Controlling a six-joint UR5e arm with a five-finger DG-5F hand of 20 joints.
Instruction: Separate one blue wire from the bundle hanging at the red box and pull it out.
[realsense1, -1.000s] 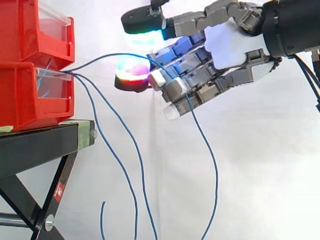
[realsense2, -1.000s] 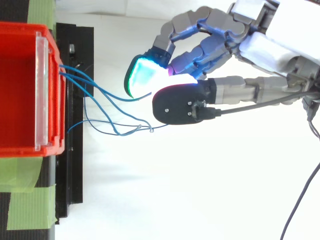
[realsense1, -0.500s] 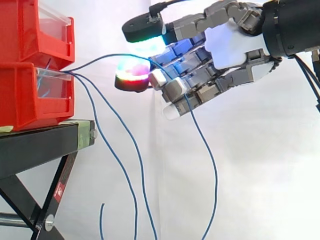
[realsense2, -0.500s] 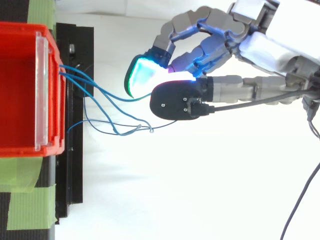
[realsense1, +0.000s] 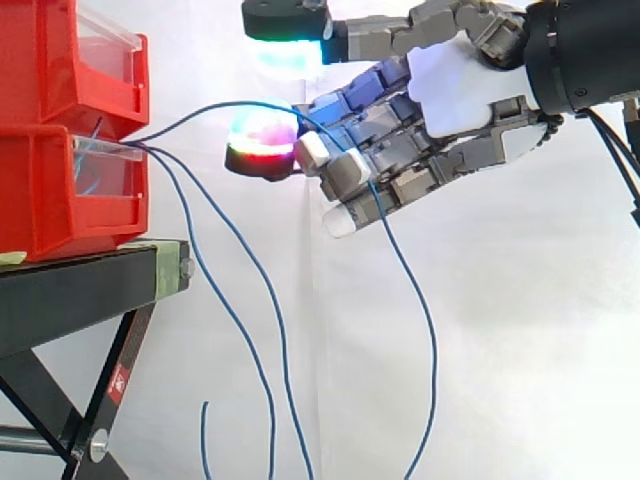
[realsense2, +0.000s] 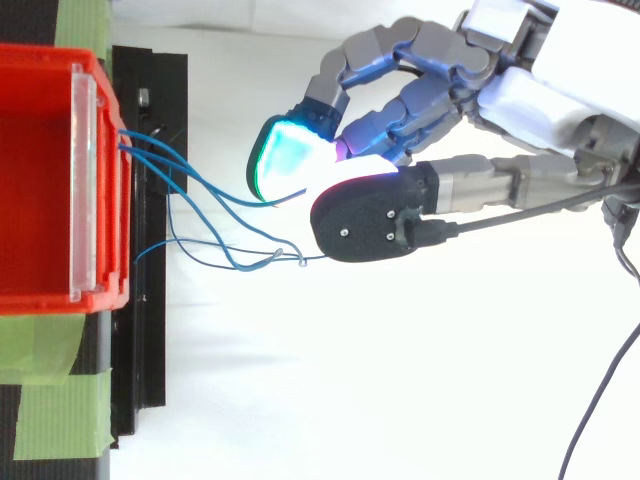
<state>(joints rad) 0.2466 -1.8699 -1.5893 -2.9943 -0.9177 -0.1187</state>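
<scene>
Several thin blue wires leave the front of the lower red box (realsense1: 60, 190) and hang down as a loose bundle (realsense1: 215, 280). One blue wire (realsense1: 215, 108) arches away from the bundle to my hand (realsense1: 450, 90), runs between its curled fingers and drops below them. A glowing red-green fingertip (realsense1: 262, 150) points at the box. The thumb is lifted high above the fingers. From above, the hand (realsense2: 540, 100) sits right of the box (realsense2: 40, 180), and the wires (realsense2: 190, 185) fan toward its green pad.
A second red bin (realsense1: 50, 60) is stacked on the lower one. Both rest on a black stand (realsense1: 80, 285) with crossed legs and green tape (realsense2: 50, 420). A white curtain hangs behind.
The thumb has lifted up and away from the fingers. The fingers and the arched wire rose slightly. The hanging bundle has not moved.
</scene>
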